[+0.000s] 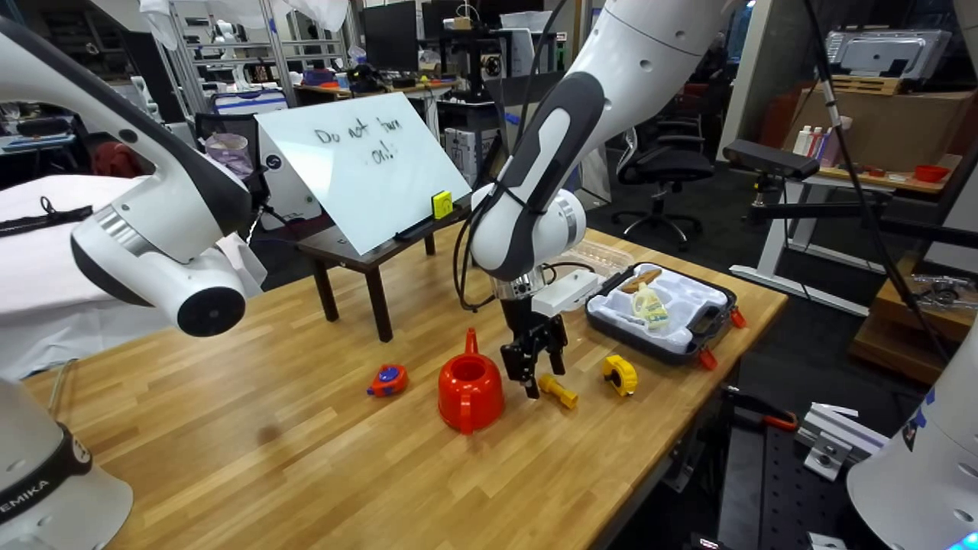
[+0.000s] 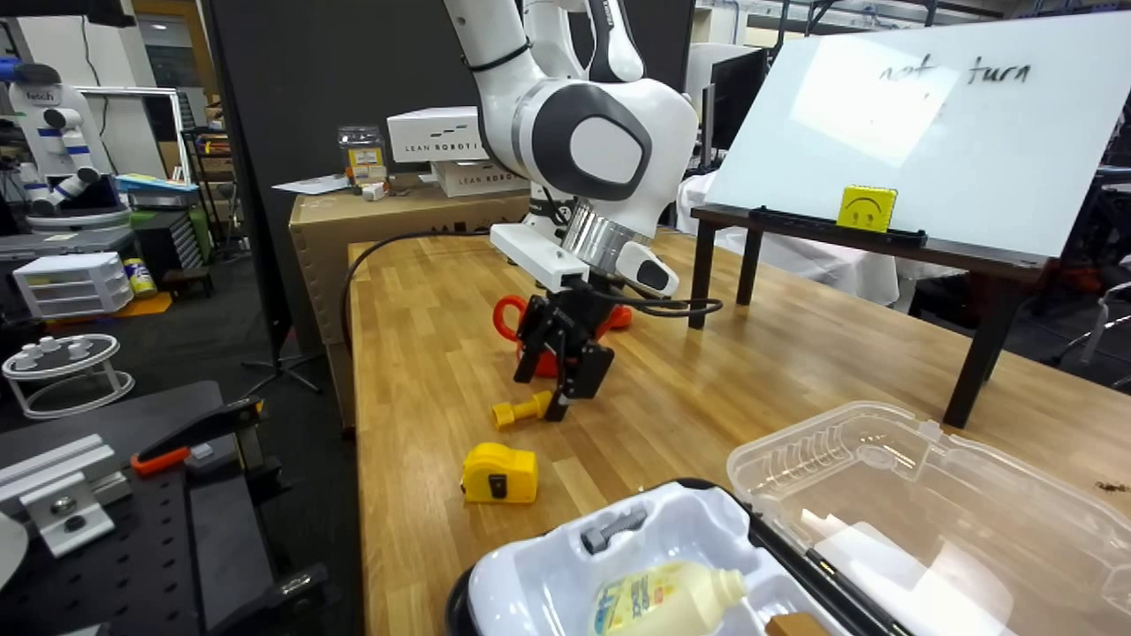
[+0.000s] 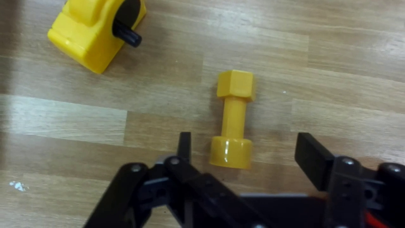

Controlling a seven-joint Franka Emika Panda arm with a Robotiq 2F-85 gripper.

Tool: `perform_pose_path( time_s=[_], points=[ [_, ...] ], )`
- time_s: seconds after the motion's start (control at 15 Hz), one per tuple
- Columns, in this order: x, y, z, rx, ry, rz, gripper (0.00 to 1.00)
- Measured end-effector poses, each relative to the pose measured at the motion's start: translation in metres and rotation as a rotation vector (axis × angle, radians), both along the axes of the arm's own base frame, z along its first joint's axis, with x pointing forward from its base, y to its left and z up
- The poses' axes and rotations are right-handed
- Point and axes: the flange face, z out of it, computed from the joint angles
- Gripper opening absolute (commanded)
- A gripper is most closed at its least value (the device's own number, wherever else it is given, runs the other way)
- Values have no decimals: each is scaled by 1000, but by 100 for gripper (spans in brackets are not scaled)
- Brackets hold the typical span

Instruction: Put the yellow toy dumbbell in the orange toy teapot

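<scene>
Exterior view: dumbbell (image 1: 558,391) on wooden table (image 1: 344,458), chair (image 1: 663,164) beyond.

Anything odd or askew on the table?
Only stray marks: in the wrist view, whitish specks on the plain wood table, possibly paint; in an exterior view, dark bits near the clear lid, too small to identify. The yellow dumbbell and orange teapot look undamaged.

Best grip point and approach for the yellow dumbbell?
Likely the slim bar of the yellow dumbbell, from above, jaws across its length: it lies flat on the table; wider ends should resist slipping. In the wrist view, the open gripper frames the round end, so probably shift toward the bar.
</scene>
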Motion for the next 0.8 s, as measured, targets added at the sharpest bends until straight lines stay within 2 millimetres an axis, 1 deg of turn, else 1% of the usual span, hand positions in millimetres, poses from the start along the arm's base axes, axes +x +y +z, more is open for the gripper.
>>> perform_pose_path(
  time_s=[0.4,0.47,0.67,0.8],
  points=[
    [0,-1,0,-2,-1,-5,11],
    [0,0,0,-2,-1,-4,8],
    [1,0,2,-2,-3,-3,8],
    [3,0,9,-3,-18,-3,8]
  ],
)
